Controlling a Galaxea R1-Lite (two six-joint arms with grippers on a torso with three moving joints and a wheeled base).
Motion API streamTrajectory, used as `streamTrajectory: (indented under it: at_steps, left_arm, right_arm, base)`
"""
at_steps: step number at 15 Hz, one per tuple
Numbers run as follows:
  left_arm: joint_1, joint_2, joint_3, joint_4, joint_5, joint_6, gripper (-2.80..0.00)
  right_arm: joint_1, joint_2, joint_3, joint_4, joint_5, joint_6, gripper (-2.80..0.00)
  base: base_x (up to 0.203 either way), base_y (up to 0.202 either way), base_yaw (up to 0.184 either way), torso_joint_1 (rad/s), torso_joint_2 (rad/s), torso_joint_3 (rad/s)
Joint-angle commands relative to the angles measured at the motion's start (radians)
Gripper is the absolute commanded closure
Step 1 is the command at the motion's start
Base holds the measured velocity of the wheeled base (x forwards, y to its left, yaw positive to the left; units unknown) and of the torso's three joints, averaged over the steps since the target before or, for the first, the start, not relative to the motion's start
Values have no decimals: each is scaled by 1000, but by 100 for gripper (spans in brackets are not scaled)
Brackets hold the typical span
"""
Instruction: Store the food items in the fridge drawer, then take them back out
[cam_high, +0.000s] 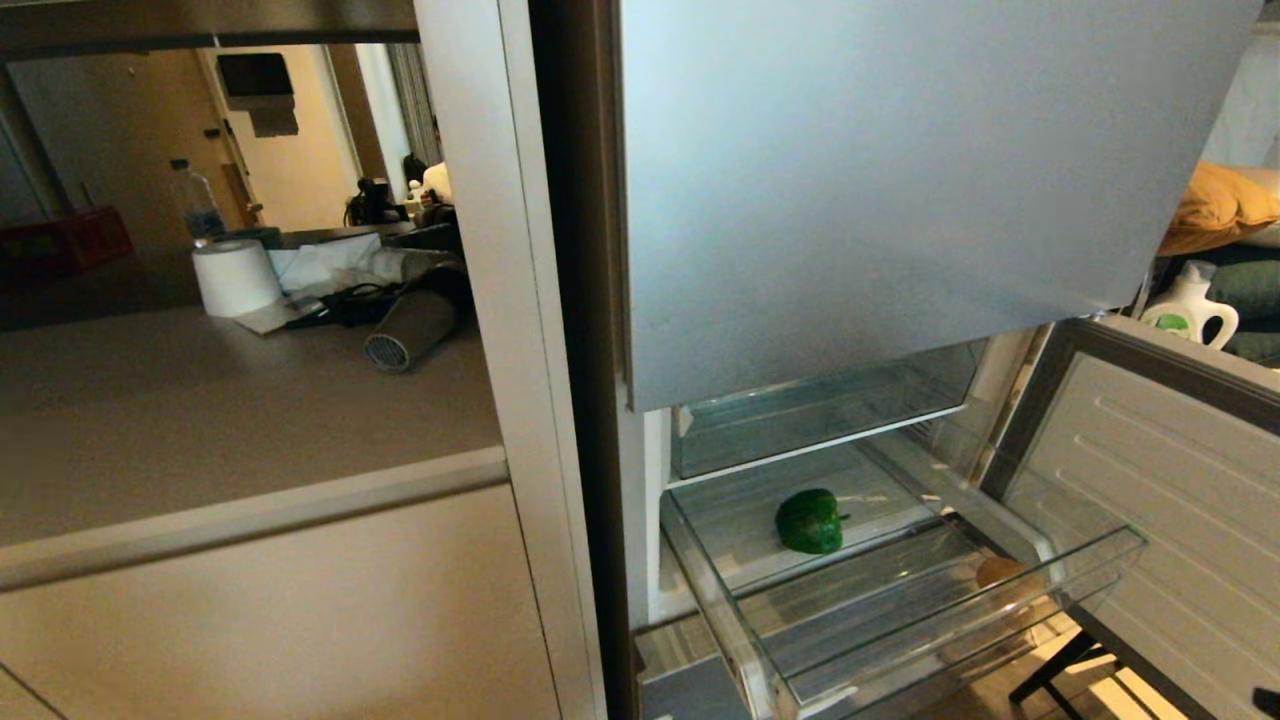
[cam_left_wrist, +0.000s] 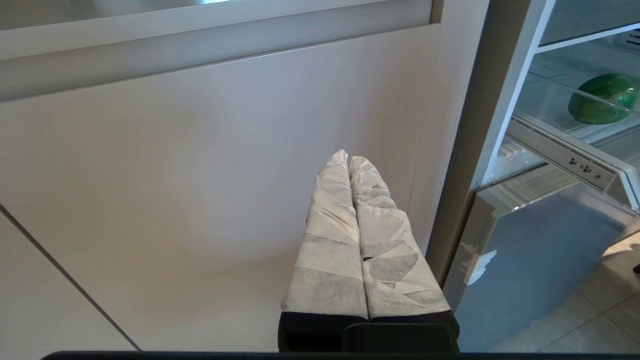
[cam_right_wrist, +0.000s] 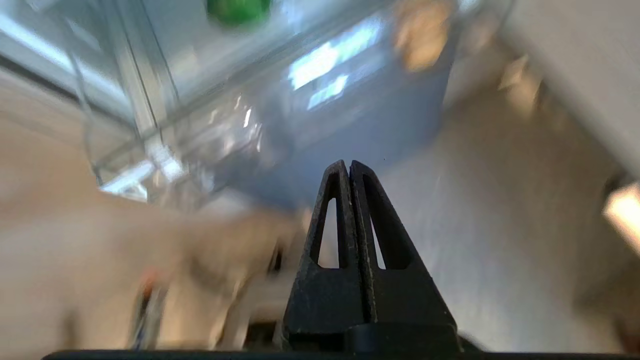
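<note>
Head view: pepper (cam_high: 810, 521) and potato (cam_high: 998, 571) in open drawer (cam_high: 1090, 580); arms unseen. Wrist views: left hand (cam_left_wrist: 348, 159), right hand (cam_right_wrist: 348, 165) closed, empty; blurred potato, probably (cam_right_wrist: 422, 42).

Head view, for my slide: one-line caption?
Open fridge, drawer pulled out, holding a pepper and a potato.
</note>
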Motion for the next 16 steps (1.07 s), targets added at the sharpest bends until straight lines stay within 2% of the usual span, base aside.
streamTrajectory:
  at_steps: [1,4,7,10,14,16]
  left_arm:
    - [-1,2,11,-1,-2,5,0]
    - [1,2,11,-1,1,-1,0]
    - [1,2,11,-1,1,0,0]
    - [1,2,11,-1,1,-1,0]
    - [1,2,11,-2,1,-1,0]
    - [-1,2,11,-2,1,-21,0]
  right_arm:
    - [1,238,-10,-11,18,10,0]
    - [1,346,-5,-56,92,15,0]
    - [1,478,-2,-120,98,-4,0]
    - [2,634,-8,-201,98,-69,0]
    - [3,778,-16,-309,97,-107,0]
    - [3,840,-19,-339,97,-127,0]
  base:
    - [0,0,0,0,0,0]
    - [0,0,0,0,0,0]
    - [0,0,0,0,0,0]
    - [0,0,0,0,0,0]
    - [0,0,0,0,0,0]
    - [0,0,0,0,0,0]
